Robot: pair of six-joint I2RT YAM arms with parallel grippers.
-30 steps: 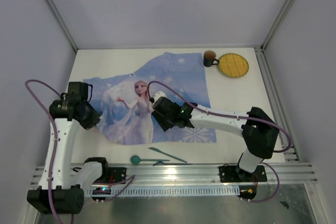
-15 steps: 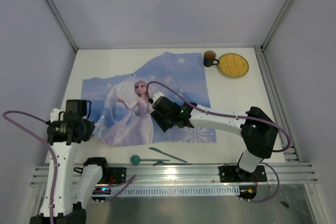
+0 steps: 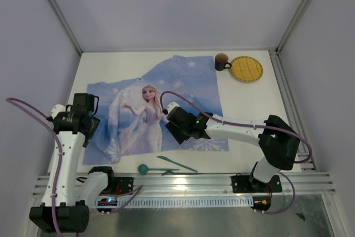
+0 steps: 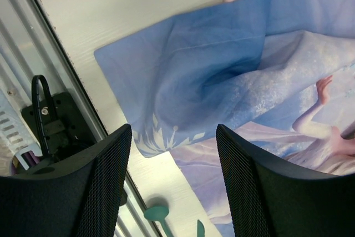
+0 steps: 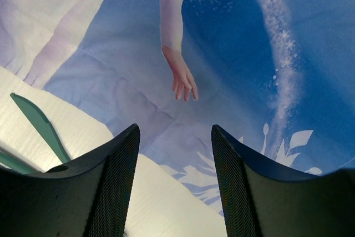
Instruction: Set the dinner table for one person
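The left claw (image 4: 173, 154) stands wide open, gripping nothing, above the rumpled near-left corner of the blue cloth (image 4: 222, 70). The right claw (image 5: 175, 154) is open and empty too, over the cloth's near edge. The white counter (image 3: 252, 109) lies beneath both, bearing the cloth, teal cutlery (image 3: 177, 164), cup (image 3: 221, 60) and yellow plate (image 3: 246, 69).

Alt text: a robotics lab test cell rather than a home. The dinner table (image 3: 249, 109) was a plain white matte top framed by silver aluminium rails (image 3: 287, 95) and closed in on the left, right and far sides by bare pale panels (image 3: 177, 9). A white left arm (image 3: 65, 154) and right arm (image 3: 238, 131) were bolted to a slotted base rail (image 3: 188, 181) at the near edge, trailing purple cables (image 3: 28, 109). A printed blue cloth (image 3: 183, 81), a brown cup (image 3: 222, 61), a yellow plate (image 3: 246, 69) and teal cutlery (image 3: 166, 165) were the homely touches
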